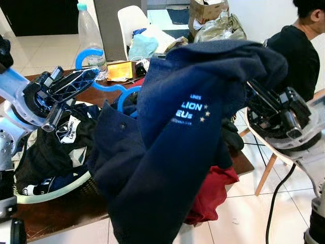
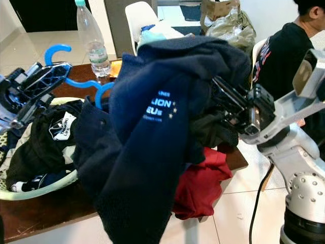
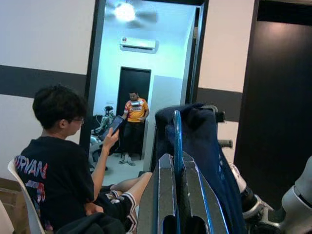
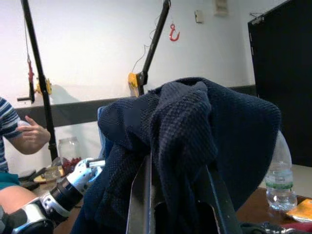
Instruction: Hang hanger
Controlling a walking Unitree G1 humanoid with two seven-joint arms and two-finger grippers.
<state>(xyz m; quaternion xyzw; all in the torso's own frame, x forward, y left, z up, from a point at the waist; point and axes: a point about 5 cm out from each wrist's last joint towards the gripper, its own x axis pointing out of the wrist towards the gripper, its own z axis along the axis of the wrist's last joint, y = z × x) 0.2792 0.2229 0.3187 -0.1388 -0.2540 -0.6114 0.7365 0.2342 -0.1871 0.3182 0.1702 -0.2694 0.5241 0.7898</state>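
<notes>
Navy polo hangs closest to our head camera, lifted over the table and its laundry basket. Our left gripper is clamped on the blue hanger, its hook up near a water bottle and its other end tucked into the shirt, apparently to thread the garment on. Our right gripper pinches a fold of fabric, holding the shirt up so the hanger can go in. A red garment droops off the table edge; a person sits beyond. Hanging is, we judge, under way.
</notes>
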